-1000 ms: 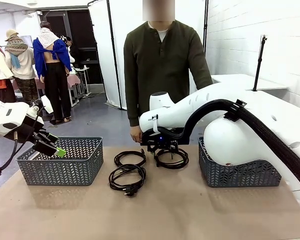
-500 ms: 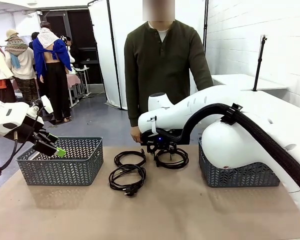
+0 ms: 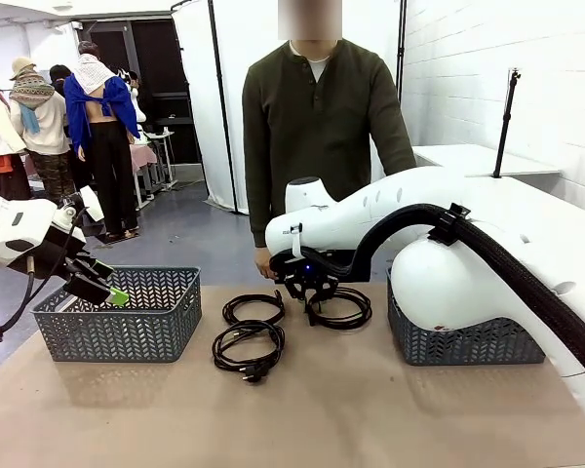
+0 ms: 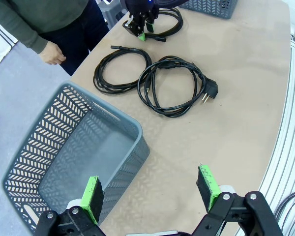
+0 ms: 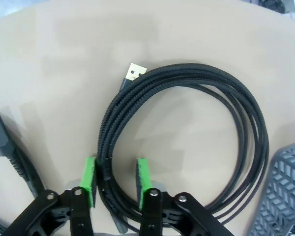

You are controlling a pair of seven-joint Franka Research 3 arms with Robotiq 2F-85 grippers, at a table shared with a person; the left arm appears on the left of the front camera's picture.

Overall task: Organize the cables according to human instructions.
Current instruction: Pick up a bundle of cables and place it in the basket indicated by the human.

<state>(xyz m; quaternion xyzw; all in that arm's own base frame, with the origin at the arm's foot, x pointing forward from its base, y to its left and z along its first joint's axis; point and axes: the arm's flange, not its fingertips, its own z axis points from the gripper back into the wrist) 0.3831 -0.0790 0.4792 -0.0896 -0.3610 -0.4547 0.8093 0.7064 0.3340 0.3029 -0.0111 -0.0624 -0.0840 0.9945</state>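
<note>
Starting with the front view: finds the right gripper reached across to the far middle of the table, low on the right-hand coil, jaw gap too small to judge from here. Places two more cables left of that one and apart from it: a far coil and, just beside it on the robot's side, a near coil with its plug toward the robot. Shows the left gripper held up over the left basket, the right basket partly behind the right arm, and the person at the far edge with one hand low by the table. Turning to the left wrist view: shows the left gripper with jaws spread wide and nothing between them, above the left basket and bare table, the three coils lying beyond. Moving to the right wrist view: shows the right gripper with jaws narrow, straddling the strands of the braided right-hand coil, a sliver of gap left at one pad, not pinched.
</note>
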